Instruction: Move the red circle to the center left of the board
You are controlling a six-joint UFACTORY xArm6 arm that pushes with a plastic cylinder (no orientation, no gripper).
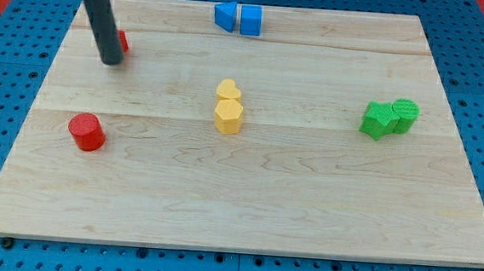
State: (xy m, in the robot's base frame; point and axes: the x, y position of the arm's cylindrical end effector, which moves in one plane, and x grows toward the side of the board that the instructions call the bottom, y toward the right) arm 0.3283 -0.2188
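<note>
The red circle block (86, 131) stands on the wooden board (306, 200) at the view's left, about mid-height. My tip (112, 61) rests on the board in the upper left, well above the red circle. A second red block (122, 42) is mostly hidden behind the rod, touching or very near it; its shape cannot be made out.
Two blue blocks (238, 18) sit together at the view's top centre. Two yellow blocks (228, 106) sit touching in the middle. Two green blocks (390, 118) sit together at the right. Blue pegboard surrounds the board.
</note>
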